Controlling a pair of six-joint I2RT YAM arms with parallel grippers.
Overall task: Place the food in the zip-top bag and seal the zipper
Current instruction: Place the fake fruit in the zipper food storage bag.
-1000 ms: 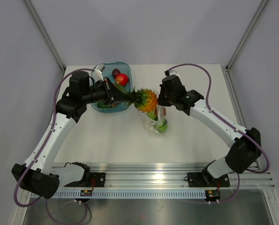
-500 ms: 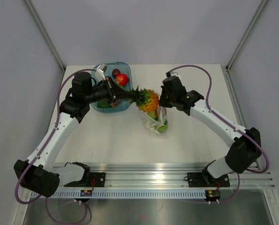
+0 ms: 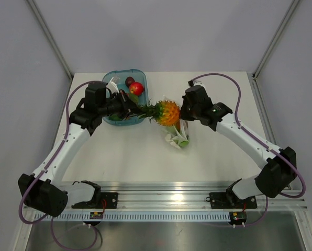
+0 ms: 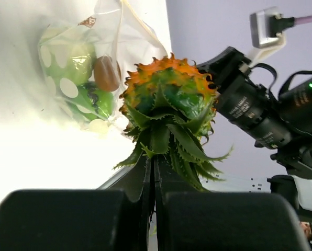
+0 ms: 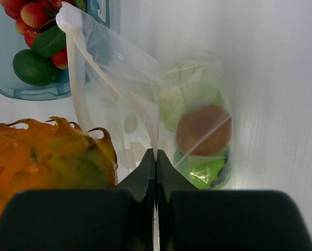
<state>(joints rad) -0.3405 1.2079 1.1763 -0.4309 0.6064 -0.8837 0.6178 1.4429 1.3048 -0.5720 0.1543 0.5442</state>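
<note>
Pinching the leafy crown of the orange bumpy fruit (image 4: pixel 169 99), the left pincer (image 4: pixel 153 175) holds it lying left to right, body end toward the zip-top bag (image 5: pixel 140 83) just right and slightly nearer (a brown kiwi (image 5: pixel 203 130) sits inside); the right pincer (image 5: pixel 155 157) is pressed on the bag's mouth edge.

robot lab: aluminium rail (image 3: pixel 182 196), grey panels (image 3: pixel 166 31)

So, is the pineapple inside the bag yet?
No, the left gripper holds the pineapple by its leaves, outside the bag.
</note>
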